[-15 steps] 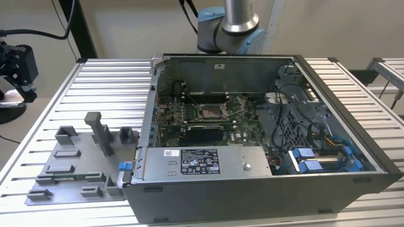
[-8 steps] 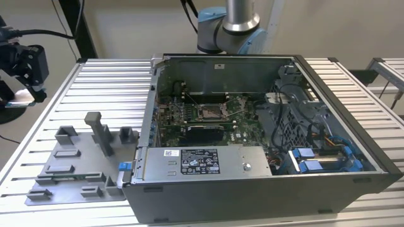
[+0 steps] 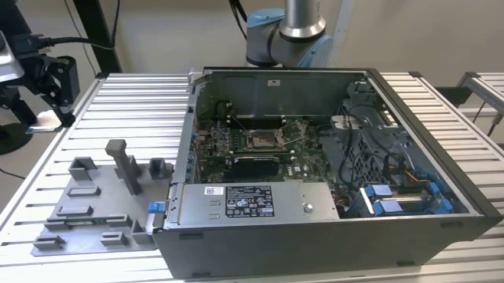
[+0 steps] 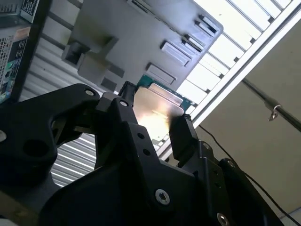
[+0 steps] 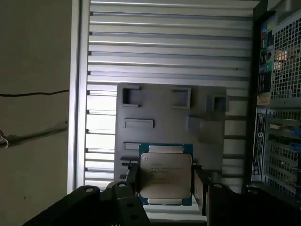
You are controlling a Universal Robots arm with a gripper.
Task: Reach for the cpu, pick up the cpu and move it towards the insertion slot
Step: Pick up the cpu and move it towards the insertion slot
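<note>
We see the cpu (image 5: 164,174) gripped by its two opposite edges in the gripper (image 5: 165,184), with a black finger (image 5: 132,181) pressed against each side. Its silvery lid faces back up toward the wrist, so the chip lies flat across the jaws with the green rim showing round the lid. It is close to square. The slightly longer side runs along the fingers and across the slats of the table (image 5: 164,42), and its edges line up with those of the tray (image 5: 164,108).

In the second wrist view the lid of the cpu (image 4: 157,115) catches a bright glare between the gripper's (image 4: 153,125) fingers (image 4: 186,136), and the grey tray (image 4: 141,42) lies beyond it.

In both wrist views the chip hangs in front of the tray, apart from it. It is outside the case (image 5: 277,117), which stands off to one side.

In the exterior view the slot (image 3: 260,140) sits in the green board inside the open case (image 3: 315,242). Its silver frame surrounds a dark centre. The tray (image 3: 87,218) lies on the table (image 3: 134,100) at the exterior view's left of the case. The arm (image 3: 291,29) rises behind the case.
</note>
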